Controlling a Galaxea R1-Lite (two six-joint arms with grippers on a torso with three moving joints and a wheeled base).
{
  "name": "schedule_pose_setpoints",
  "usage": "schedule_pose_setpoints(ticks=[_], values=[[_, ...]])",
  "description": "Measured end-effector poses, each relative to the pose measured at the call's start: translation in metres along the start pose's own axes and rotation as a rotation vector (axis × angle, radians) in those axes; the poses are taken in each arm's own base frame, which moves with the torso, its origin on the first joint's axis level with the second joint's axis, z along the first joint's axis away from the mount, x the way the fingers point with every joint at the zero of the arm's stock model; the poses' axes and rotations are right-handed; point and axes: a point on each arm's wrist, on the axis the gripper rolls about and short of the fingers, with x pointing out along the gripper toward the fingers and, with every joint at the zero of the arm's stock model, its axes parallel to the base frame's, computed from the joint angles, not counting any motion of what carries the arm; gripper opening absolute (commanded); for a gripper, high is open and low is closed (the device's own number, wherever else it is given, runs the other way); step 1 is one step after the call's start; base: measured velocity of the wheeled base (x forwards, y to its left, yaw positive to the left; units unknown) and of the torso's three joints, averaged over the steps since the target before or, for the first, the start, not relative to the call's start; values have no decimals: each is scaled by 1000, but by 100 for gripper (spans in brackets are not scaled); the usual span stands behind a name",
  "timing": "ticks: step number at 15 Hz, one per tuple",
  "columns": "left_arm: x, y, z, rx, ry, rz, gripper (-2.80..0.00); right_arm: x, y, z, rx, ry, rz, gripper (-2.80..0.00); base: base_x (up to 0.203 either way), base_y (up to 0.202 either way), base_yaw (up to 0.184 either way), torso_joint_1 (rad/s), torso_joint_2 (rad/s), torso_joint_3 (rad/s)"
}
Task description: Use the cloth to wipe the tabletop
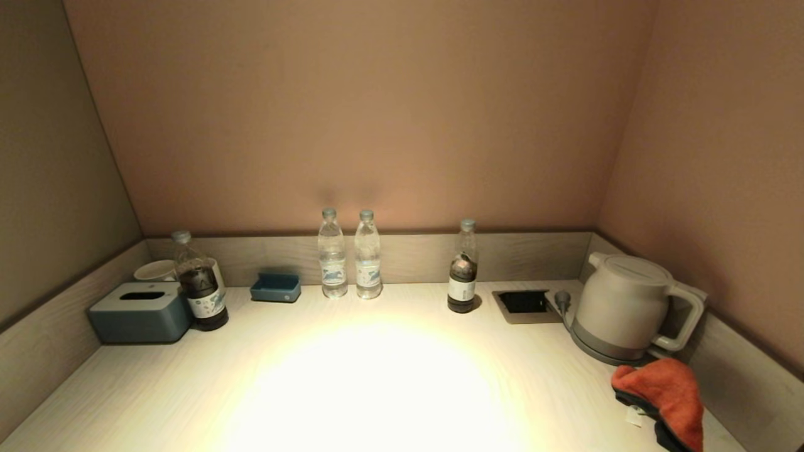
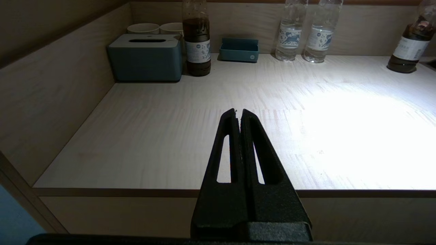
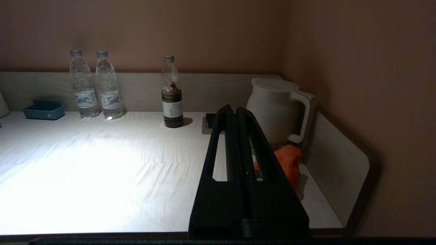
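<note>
An orange cloth with a dark underside lies crumpled on the pale wooden tabletop at the near right, in front of the kettle. In the right wrist view the cloth shows partly behind my right gripper, which is shut and empty, held back near the table's front edge. My left gripper is shut and empty, above the front left part of the tabletop. Neither gripper shows in the head view.
A white kettle stands at the right by a recessed socket. Two water bottles, a dark bottle, a blue tray, another dark bottle, a tissue box and cups line the back. Low walls border three sides.
</note>
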Motion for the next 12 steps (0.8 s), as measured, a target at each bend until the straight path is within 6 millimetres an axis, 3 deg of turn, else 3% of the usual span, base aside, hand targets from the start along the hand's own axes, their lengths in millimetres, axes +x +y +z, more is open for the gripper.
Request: schedule_pose_setpoints(ticks=[7,12], values=[[0,0,0,0,0,0,-280,24,1,-57,-34,43,5,-280,0,0,0,0,0,0],[0,0,0,0,0,0,-280,27,1,-64,-33,12,6,-280,0,0,0,0,0,0]])
